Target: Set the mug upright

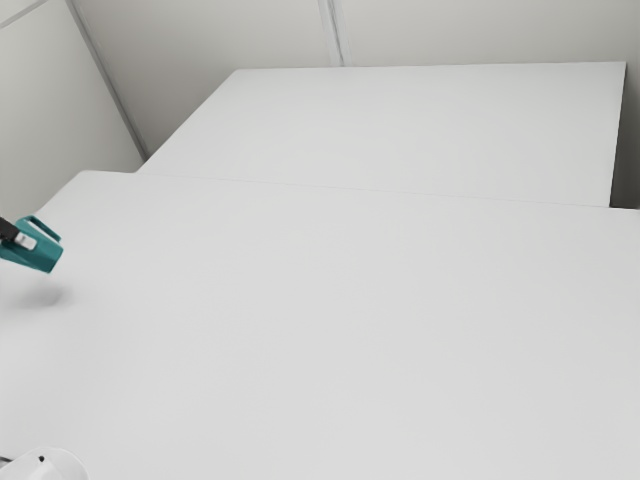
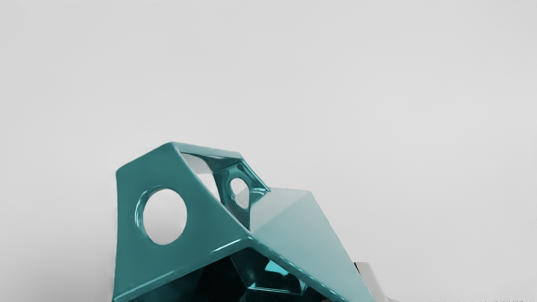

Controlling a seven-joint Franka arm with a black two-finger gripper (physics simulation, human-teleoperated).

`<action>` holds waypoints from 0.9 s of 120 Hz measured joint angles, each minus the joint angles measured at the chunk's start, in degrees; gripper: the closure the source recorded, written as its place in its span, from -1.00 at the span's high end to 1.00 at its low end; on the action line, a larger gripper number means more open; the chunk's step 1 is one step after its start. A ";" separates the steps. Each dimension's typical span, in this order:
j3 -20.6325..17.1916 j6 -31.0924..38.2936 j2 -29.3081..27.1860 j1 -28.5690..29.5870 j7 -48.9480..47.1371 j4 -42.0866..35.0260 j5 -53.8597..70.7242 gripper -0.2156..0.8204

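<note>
teal mug (image 2: 142,262) aslant above the table (image 1: 320,320), snug between fingers (image 1: 25,241)

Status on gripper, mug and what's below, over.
Black two-finger gripper shut on glossy teal faceted mug. Mug tilted, off the table. Plain white tabletop beneath.

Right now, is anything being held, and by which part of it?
The mug, held above the table by its side wall: one finger lies against the outside; where the other finger presses cannot be told.
</note>
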 joint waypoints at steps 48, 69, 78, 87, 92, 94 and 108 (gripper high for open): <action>-17.55 20.14 -26.51 0.18 -10.64 -31.65 8.94 -0.93; -25.44 24.32 -31.49 -0.51 -18.24 -37.19 11.98 -0.93; -27.84 25.79 -32.89 -1.09 -21.42 -38.95 12.63 -0.93; -30.06 26.97 -34.07 -1.68 -24.47 -40.32 12.94 -0.93; -30.65 27.47 -34.77 -2.63 -26.12 -41.12 12.99 -0.93; -30.91 27.64 -35.06 -2.98 -26.77 -41.45 13.00 -0.93; -33.46 28.69 -36.51 -4.18 -31.19 -43.34 12.97 -0.93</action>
